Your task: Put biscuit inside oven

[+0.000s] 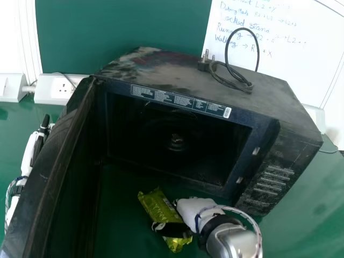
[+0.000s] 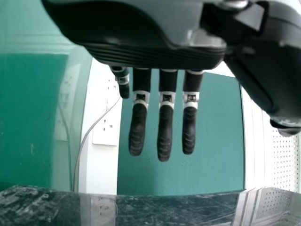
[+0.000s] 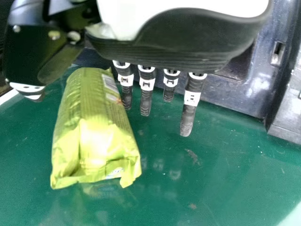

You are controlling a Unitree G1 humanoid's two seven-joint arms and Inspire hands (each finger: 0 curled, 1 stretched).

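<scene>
Nearest to the head camera is the long black door [image 1: 47,174] of the oven; it stands wide open, on the left side. The dark, box-shaped microwave oven [image 1: 301,115] stands on the smooth green table [image 1: 301,231], and its opening is free of the door. Inside, one can see a small round dark piece [image 1: 176,142].

The biscuit, a long packet in shiny yellow-green wrapper [image 1: 161,209], is lying on the table in front of this opening, outside the oven, between the door and the right hand [image 1: 192,210]. This hand, white and black, is open: in the right wrist view its fingers [image 3: 146,96] are straight, with the packet between them and the thumb, and they are not curled around it. The head view shows the black thumb [image 1: 174,230] across the packet; if it touches, I cannot tell.

The left hand [image 1: 28,161], also white and black, is on the outer side of the door, with its fingers [image 2: 165,132] straight and holding nothing.

On top of the oven rests a black cable with plug [image 1: 203,64]. Behind are a white board with handwriting [image 1: 269,43] and a white socket panel [image 1: 51,95].
</scene>
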